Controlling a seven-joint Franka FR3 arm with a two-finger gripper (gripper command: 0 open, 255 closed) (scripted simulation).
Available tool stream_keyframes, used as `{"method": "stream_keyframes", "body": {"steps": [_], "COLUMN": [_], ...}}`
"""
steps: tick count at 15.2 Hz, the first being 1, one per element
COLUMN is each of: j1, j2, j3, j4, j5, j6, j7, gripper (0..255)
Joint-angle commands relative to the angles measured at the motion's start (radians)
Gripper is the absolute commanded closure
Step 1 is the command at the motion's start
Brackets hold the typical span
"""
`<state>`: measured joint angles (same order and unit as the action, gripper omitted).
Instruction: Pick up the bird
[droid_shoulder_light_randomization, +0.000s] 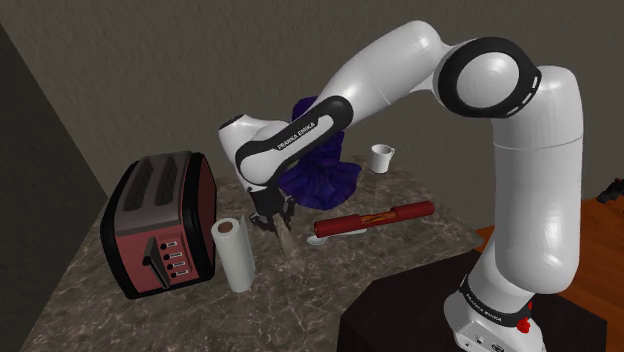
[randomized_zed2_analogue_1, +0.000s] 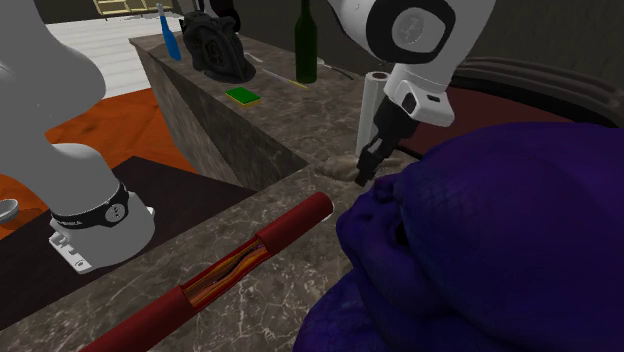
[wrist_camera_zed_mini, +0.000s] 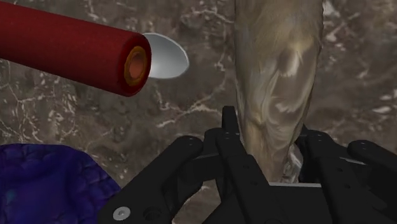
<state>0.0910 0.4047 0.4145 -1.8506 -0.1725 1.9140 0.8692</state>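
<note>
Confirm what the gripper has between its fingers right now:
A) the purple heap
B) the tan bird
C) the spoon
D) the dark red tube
B: in the wrist view the gripper clasps the tan bird on both sides, while the dark red tube and the spoon lie apart from it on the counter.

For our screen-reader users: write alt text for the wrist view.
The black gripper clasps a pale tan bird lying on a dark marbled counter. Beside the bird lie a dark red tube with an orange core and a grey spoon; a purple heap sits beside the gripper.
</note>
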Motion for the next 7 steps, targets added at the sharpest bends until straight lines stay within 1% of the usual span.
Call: {"method": "stream_keyframes", "body": {"steps": [1,5,7], "j1": [-0.001,-0.005,-0.005], "j2": [-0.015,-0.042,-0.043], "j3": [0.003,0.009,0.009], "j4": [0.006,0.025,0.025], "j5": [0.007,0.019,0.02], "j6": [-0.019,-0.063,-0.065], "j7": [-0.003,-0.011,-0.011], "gripper": [255,255,255]}}
